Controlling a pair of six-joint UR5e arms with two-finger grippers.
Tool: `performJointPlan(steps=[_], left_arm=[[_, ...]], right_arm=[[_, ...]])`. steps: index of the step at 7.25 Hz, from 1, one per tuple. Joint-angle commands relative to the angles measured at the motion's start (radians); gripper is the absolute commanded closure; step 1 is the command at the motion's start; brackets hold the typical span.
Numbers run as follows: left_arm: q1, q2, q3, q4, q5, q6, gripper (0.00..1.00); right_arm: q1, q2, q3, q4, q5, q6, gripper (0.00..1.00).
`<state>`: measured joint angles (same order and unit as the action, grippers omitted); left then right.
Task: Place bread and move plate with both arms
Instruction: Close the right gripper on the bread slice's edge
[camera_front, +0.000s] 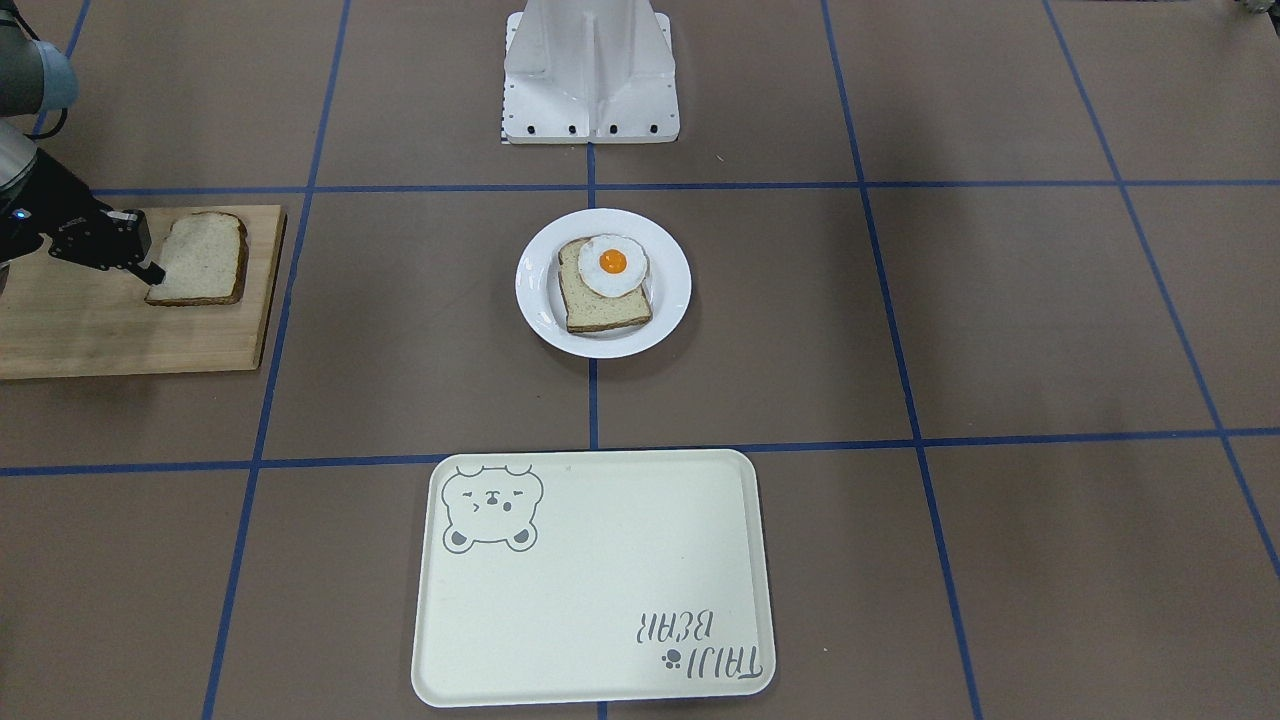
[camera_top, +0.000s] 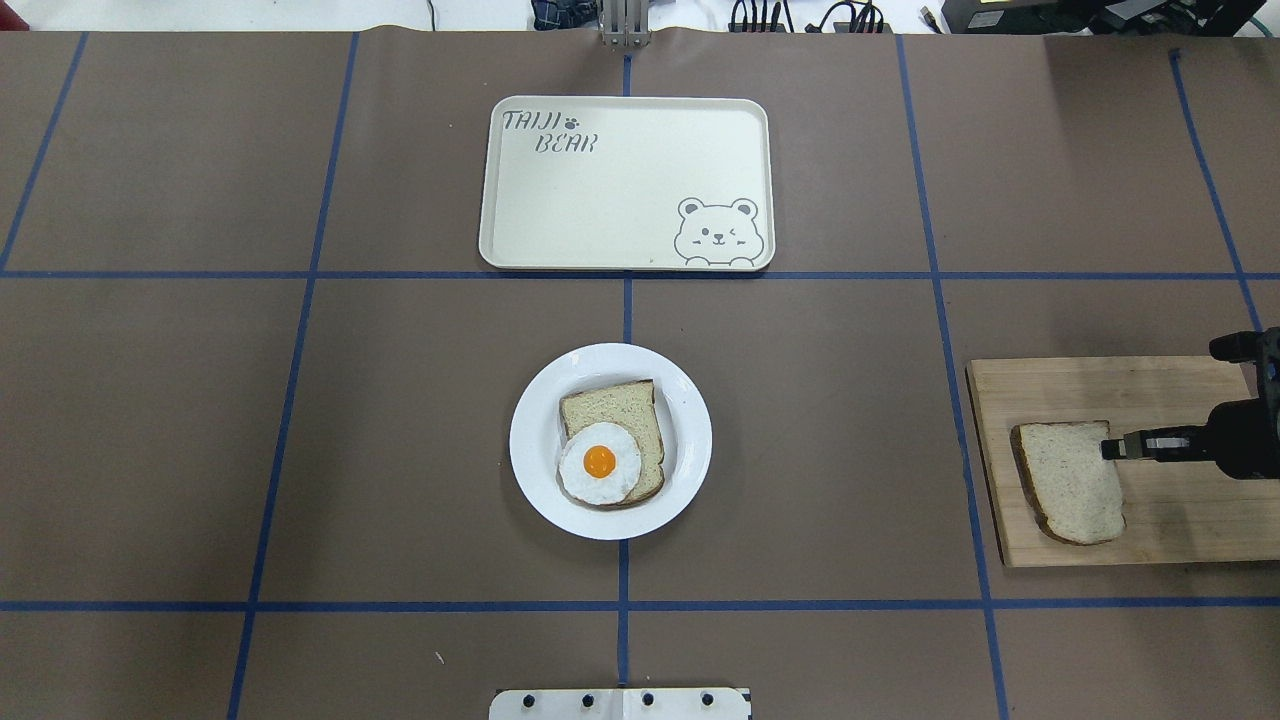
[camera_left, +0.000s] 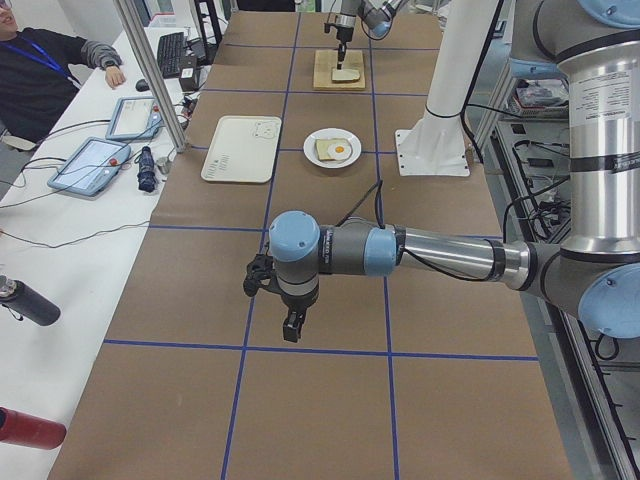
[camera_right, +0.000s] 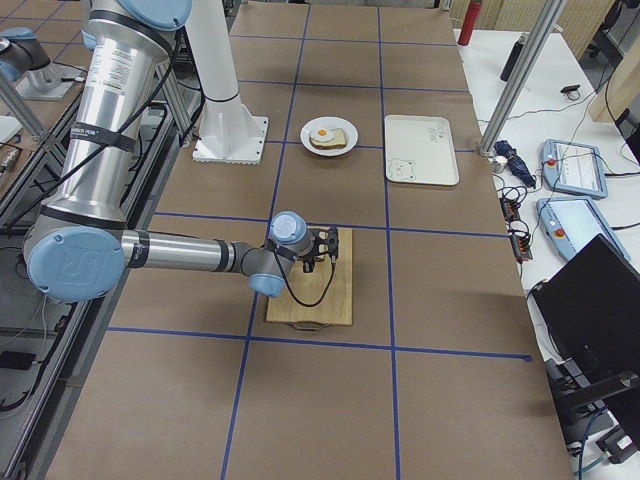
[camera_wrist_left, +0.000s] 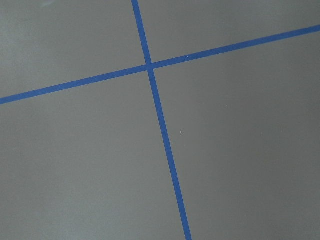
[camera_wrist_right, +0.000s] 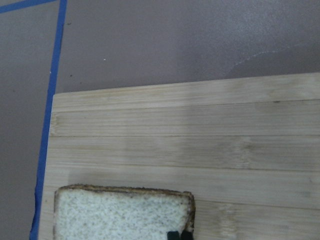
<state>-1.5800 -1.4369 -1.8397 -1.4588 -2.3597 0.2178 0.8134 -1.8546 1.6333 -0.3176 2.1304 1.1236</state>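
Note:
The plain bread (camera_front: 205, 258) lies flat on a wooden cutting board (camera_front: 120, 330) at the table's right end, also in the overhead view (camera_top: 1068, 482) and the right wrist view (camera_wrist_right: 120, 212). My right gripper (camera_top: 1110, 447) is at the slice's edge; its fingertips (camera_wrist_right: 173, 235) stand close together, shut on the crust corner. The white plate (camera_front: 670, 290) sits mid-table and holds another slice topped with a fried egg (camera_front: 612, 265). My left gripper (camera_left: 291, 328) hangs over bare table far from the plate; I cannot tell whether it is open or shut.
A cream bear tray (camera_top: 620, 200) lies beyond the plate (camera_top: 690, 440), empty. The white robot base (camera_front: 590, 80) stands behind the plate. Blue tape lines cross the brown tabletop. Operators' tablets and bottles sit on a side table (camera_left: 95, 160).

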Motion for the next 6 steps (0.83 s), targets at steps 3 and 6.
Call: performJointPlan(steps=[3,6], left_arm=[[0.0,0.001,-0.003,0.0,-0.001,0.0,0.02],[0.0,0.001,-0.003,0.0,-0.001,0.0,0.02]], right_arm=[[0.18,0.006,0.0,0.032,0.242,-0.06,1.0],[0.27,0.101,0.0,0.052,0.361,-0.041,1.0]])
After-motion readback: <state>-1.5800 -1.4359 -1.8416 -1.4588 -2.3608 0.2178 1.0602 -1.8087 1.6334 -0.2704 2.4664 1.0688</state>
